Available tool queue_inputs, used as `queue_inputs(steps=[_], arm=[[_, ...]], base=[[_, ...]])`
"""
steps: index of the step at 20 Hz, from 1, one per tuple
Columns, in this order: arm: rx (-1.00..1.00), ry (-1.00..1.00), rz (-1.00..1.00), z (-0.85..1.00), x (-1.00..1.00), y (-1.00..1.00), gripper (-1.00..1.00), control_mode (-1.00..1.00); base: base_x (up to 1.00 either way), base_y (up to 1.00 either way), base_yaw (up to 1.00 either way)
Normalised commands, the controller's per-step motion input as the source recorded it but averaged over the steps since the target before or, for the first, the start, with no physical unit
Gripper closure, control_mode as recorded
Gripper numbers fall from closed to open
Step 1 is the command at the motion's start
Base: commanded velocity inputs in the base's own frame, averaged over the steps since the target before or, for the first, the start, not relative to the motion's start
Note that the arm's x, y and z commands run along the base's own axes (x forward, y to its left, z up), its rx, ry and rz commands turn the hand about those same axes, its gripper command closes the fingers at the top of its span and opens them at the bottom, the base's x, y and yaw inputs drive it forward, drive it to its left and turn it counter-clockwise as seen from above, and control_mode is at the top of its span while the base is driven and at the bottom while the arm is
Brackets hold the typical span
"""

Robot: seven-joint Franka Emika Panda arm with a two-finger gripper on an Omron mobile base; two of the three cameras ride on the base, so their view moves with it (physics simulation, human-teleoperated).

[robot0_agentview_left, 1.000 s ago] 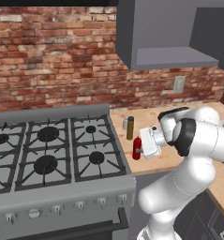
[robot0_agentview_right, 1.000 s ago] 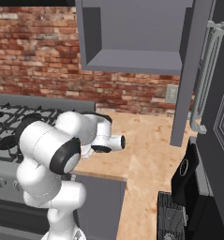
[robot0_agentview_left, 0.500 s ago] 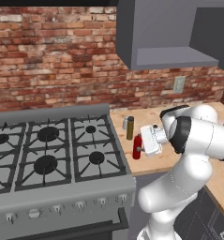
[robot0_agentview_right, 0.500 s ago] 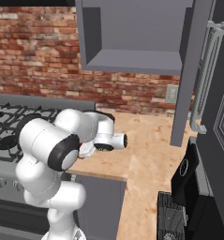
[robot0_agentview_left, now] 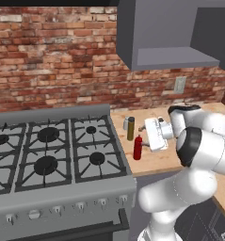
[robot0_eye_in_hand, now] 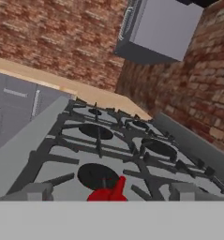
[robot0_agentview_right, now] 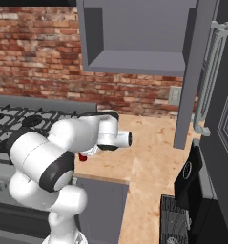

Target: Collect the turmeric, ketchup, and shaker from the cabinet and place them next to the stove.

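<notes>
**A:** How does the gripper (robot0_eye_in_hand: 111, 190) stand?

**B:** Spread wide. In the hand view one fingertip (robot0_eye_in_hand: 36, 191) sits far out at one side and its mate far out at the other. Nothing is clamped between them.

**A:** And the ketchup (robot0_agentview_left: 138, 148)?

**B:** Right in that gap. Its pointed red nozzle pokes up midway between the tips and, as far as I can tell, touches neither. From the left base view the hand lies level and points toward the stove (robot0_agentview_left: 48, 160), with the bottle low at its front end.

**A:** Its long axis?

**B:** Vertical. It stands upright on the wooden counter (robot0_agentview_left: 156, 162), just beside the stove's right edge.

**A:** So which way out?

**B:** My guess is straight back along the hand's own line, away from the stove, or upward past the nozzle. A sideways swing would likely tip the bottle.

**A:** Anything close behind it?

**B:** The turmeric (robot0_agentview_left: 131, 128), upright, nearer the brick wall. A small pale jar, probably the shaker (robot0_agentview_left: 125, 123), is just beside it. The cabinet (robot0_agentview_left: 165, 37) hangs well above
</notes>
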Motion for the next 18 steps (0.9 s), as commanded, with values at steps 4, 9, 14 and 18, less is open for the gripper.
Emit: queue_inputs(steps=[4, 9, 14, 18], arm=[[0.0, -0.1, 0.0, 0.58, -0.39, 0.0, -1.0, -1.0], [0.0, -0.04, 0.0, 0.58, -0.49, 0.18, -1.0, -1.0], [0.0, 0.01, 0.0, 0.39, -0.48, 0.47, -1.0, -1.0], [0.0, 0.02, -0.01, 0.24, -0.39, 0.61, -1.0, -1.0]], base=[[0.0, 0.0, 0.0], [0.0, 0.0, 0.0], [0.0, 0.0, 0.0], [0.0, 0.0, 0.0]])
